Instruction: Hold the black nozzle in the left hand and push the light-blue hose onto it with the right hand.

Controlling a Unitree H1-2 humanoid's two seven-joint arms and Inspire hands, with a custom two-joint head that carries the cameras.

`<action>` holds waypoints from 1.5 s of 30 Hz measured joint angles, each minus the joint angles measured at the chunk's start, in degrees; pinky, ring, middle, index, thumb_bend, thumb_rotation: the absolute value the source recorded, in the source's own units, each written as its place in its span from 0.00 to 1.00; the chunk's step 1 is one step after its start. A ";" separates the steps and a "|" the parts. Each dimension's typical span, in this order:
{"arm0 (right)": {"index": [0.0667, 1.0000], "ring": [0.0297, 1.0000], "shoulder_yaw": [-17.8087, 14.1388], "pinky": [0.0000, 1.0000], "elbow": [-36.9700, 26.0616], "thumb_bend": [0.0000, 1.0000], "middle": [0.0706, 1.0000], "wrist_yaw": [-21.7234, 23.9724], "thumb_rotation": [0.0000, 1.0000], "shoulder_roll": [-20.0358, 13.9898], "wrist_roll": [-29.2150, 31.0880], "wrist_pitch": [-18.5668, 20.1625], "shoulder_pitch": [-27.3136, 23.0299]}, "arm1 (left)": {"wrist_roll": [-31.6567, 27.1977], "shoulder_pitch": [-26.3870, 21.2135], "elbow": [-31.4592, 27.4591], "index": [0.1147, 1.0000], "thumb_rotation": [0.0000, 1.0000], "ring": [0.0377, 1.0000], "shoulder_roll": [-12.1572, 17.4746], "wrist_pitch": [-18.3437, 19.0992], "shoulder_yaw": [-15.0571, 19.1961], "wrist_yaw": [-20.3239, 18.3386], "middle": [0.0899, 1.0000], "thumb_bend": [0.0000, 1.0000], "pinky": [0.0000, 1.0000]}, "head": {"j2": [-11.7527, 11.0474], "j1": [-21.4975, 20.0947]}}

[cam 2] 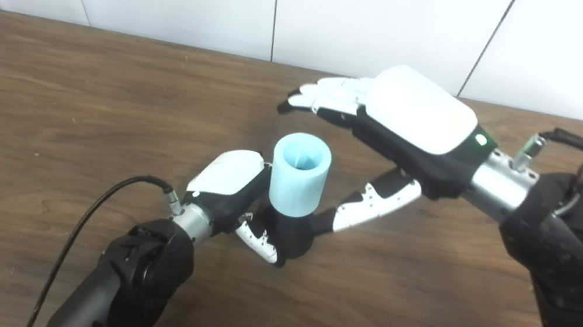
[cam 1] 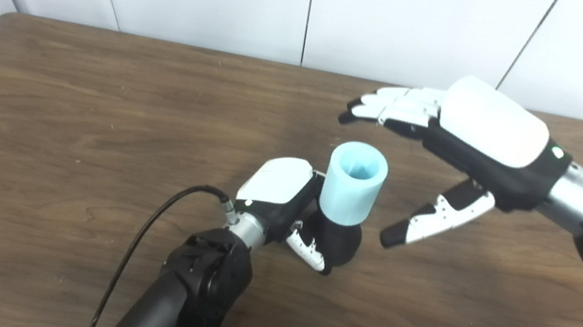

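Nearest the cameras, from the bottom edge left of centre: left arm, black-sleeved, with a black cable (cam 1: 136, 244) looping beside it over the wooden table (cam 1: 41, 104). At its end, left hand (cam 1: 284, 204), white-backed, wrapped around the black nozzle (cam 1: 340, 243), thumb curled across the nozzle's front low down. Nozzle stood upright, base on or just above the tabletop; contact with the wood not clear from either view. Seated on top of it, light-blue hose (cam 1: 352, 188), a short thick tube, open mouth upward, lower end over the nozzle's top, leaning slightly. To the left of the hose, the back of the left hand.

Farther back and to the right: right hand (cam 1: 447, 154), spread wide, holding nothing. Fingers (cam 1: 390, 106) stretched out flat above and behind the hose, pointed left; thumb (cam 1: 436, 217) hung lower, beside the hose on its right, apart from it in the left eye view. Right arm in from the right side, silver wrist and black sleeve.

Beyond the table's far edge: white panelled wall (cam 1: 409, 23).
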 measured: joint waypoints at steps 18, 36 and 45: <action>1.00 1.00 0.93 1.00 2.16 0.72 1.00 -2.44 1.00 -0.51 -2.11 -9.27 6.96 | -0.34 0.00 0.03 0.41 0.00 0.83 0.04 -0.02 0.21 -0.01 0.46 0.52 1.00 | 0.09 -0.09; 0.99 1.00 2.58 1.00 4.18 0.72 1.00 -2.44 1.00 0.62 -3.36 -9.46 7.73 | -0.81 -0.33 0.22 0.38 0.00 0.82 0.31 -0.02 0.16 -0.01 0.50 0.51 1.00 | -0.18 -0.09; 0.98 1.00 2.97 1.00 4.42 0.71 1.00 -2.49 1.00 0.61 -4.57 -9.66 7.75 | -0.94 -0.57 0.38 0.42 0.00 0.82 0.44 -0.02 0.07 -0.01 0.44 0.52 1.00 | -0.26 -0.18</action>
